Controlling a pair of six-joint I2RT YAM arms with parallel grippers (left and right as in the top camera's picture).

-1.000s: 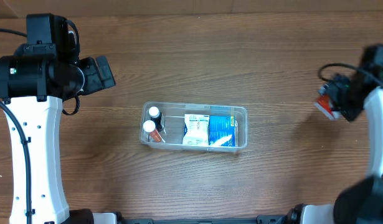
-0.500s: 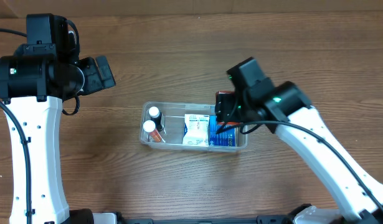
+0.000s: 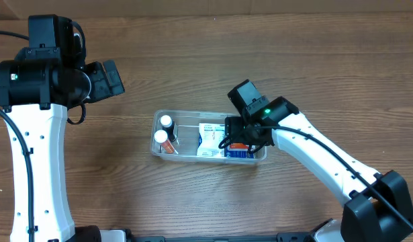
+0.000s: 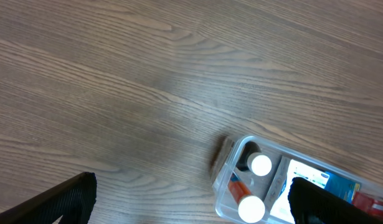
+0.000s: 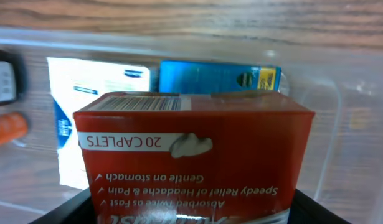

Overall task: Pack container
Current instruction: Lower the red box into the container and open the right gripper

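The clear plastic container (image 3: pixel 210 116) lies mid-table and holds two white-capped bottles (image 3: pixel 164 132), a white packet (image 3: pixel 209 140) and a blue box (image 3: pixel 241 152). My right gripper (image 3: pixel 237 136) is shut on a red caplet box (image 5: pixel 194 158) and holds it inside the container's right half, over the blue box (image 5: pixel 219 78) and white packet (image 5: pixel 94 81). My left gripper (image 4: pixel 190 208) is open and empty, up at the far left; its view shows the container's left end (image 4: pixel 225 177) with the bottles (image 4: pixel 260 165).
Brown wooden table (image 3: pixel 213 60) all round the container. The left arm's white column (image 3: pixel 35 168) stands along the left edge. A black cable (image 3: pixel 5 32) runs at the far left.
My right arm swung in from the far right with the red box and now holds it down inside the container's right half. The left arm has not moved.
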